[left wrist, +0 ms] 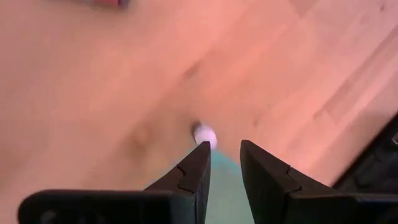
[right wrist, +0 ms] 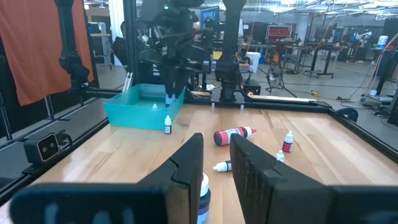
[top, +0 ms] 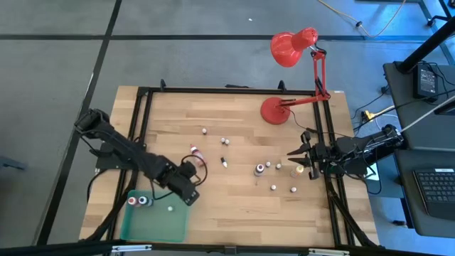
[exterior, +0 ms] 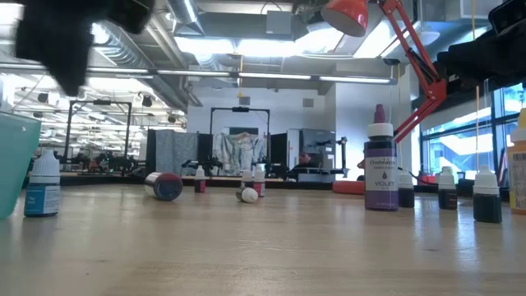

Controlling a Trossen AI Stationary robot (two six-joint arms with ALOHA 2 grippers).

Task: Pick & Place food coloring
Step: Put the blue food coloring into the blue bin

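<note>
On the low view you can read "VIOLET" on the label of the tall purple bottle (exterior: 380, 167); other labels there are too small to make out. Your work surface is a pale wooden table (top: 234, 203) inside a black frame, with a red desk lamp (top: 293, 50) standing at its far edge, and beyond it an open workshop with ceiling lights and other benches. The food coloring bottles (top: 273, 188) are scattered across the middle and right of the table, some upright, a red one (right wrist: 234, 135) lying on its side; two stand in the green tray (top: 153, 226) at the near left corner, along with a small whitish one. Your left gripper (top: 190, 196) hangs just above the tray's right edge, arm stretched in from the left, its fingers (left wrist: 193, 177) a narrow gap apart with nothing between them. Your right gripper (top: 299, 152) reaches in from the right edge, low over the cluster of bottles, fingers (right wrist: 186, 168) parted and empty, a dark bottle just below them.
</note>
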